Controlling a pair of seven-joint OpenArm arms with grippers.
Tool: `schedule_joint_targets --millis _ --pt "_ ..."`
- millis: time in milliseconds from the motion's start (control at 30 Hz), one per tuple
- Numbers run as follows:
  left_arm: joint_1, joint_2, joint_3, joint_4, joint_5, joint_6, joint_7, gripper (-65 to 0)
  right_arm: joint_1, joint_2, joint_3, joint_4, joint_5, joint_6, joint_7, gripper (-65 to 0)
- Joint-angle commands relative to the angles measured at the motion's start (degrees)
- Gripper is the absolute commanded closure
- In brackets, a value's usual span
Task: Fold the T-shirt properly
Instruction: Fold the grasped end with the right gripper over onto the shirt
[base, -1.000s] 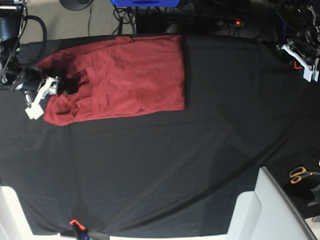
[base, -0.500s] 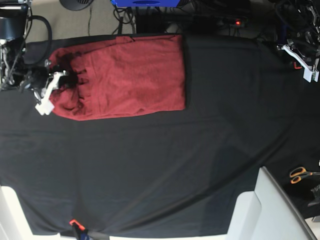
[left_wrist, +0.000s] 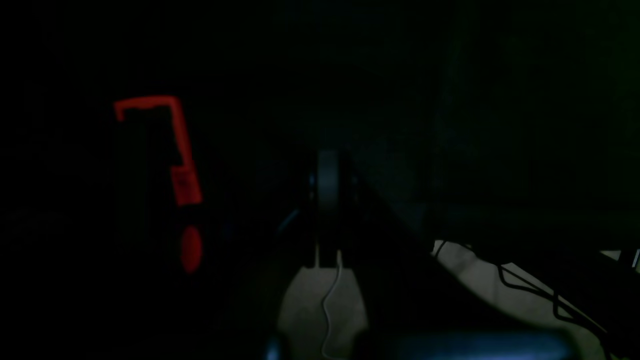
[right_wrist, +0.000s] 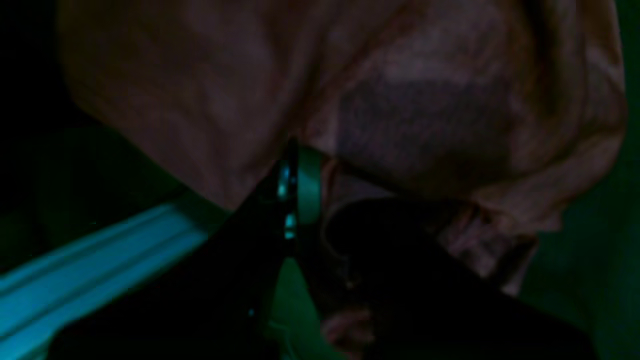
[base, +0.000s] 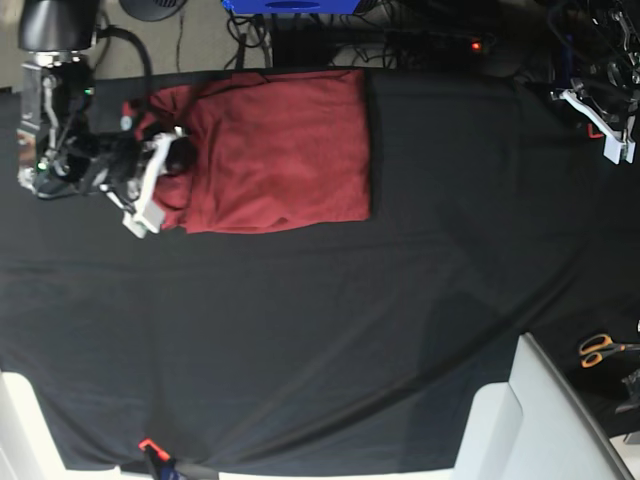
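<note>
The maroon T-shirt (base: 275, 150) lies on the black table cover (base: 300, 330) at the upper left, its right edge straight and its left end bunched and lifted. My right gripper (base: 163, 170) is at that left end, shut on a gathered fold of the T-shirt. In the right wrist view the T-shirt (right_wrist: 400, 100) fills the top of the picture and its cloth puckers around the dark fingers (right_wrist: 305, 185). My left gripper (base: 612, 128) rests shut at the table's far right edge, away from the shirt. Its wrist view is nearly black, with an orange bracket and cables on a pale floor dimly visible.
Orange-handled scissors (base: 598, 349) lie at the right edge. A white panel (base: 540, 420) covers the lower right corner. An orange clamp (base: 150, 446) grips the cover's front edge. Cables and a blue box (base: 290, 5) lie beyond the table's far edge.
My right gripper has shut on the shirt's left end and carried it right, so the left part now doubles over the body. The left arm has stayed still.
</note>
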Motion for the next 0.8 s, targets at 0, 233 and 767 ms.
schedule_joint_targets --millis 0,233,767 --pt "0.1 -1.2 -0.4 0.7 -0.5 -0.3 -0.8 0.0 1.7 0.0 0.1 1.3 0.9 -0.6 -0.1 -0.8" --pt "0.1 -1.2 -0.4 0.7 -0.5 -0.3 -0.8 0.0 3.3 -4.4 0.0 1.3 0.8 -2.1 -2.9 -0.8" --pt "0.1 -1.2 -0.4 1.0 -0.6 -0.3 -0.8 0.0 3.1 -7.5 -17.4 0.9 1.1 -10.7 5.1 -0.8"
